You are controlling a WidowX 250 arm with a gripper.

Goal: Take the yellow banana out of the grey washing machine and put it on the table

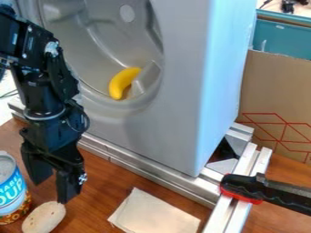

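A big grey cabinet (182, 82) with a round hollow stands across the far side of the wooden table (106, 184). The black gripper (51, 193) hangs at the near left, its pincer wide, with nothing between the fingers. Upright cardboard (273, 88) is at the right, with a teal box (282, 38) at the far right. Metal rails (139, 167) run along the cabinet's foot. A soup can (11, 193) stands at the left edge, and a pale cloth (153, 214) lies near the middle. A black-and-red handle (243, 187) rests over the rails at the right. A yellow banana (123, 83) sits low in the hollow. The pale oval lump (45, 217) lies beside the can, just below the fingertips; contact is unclear.
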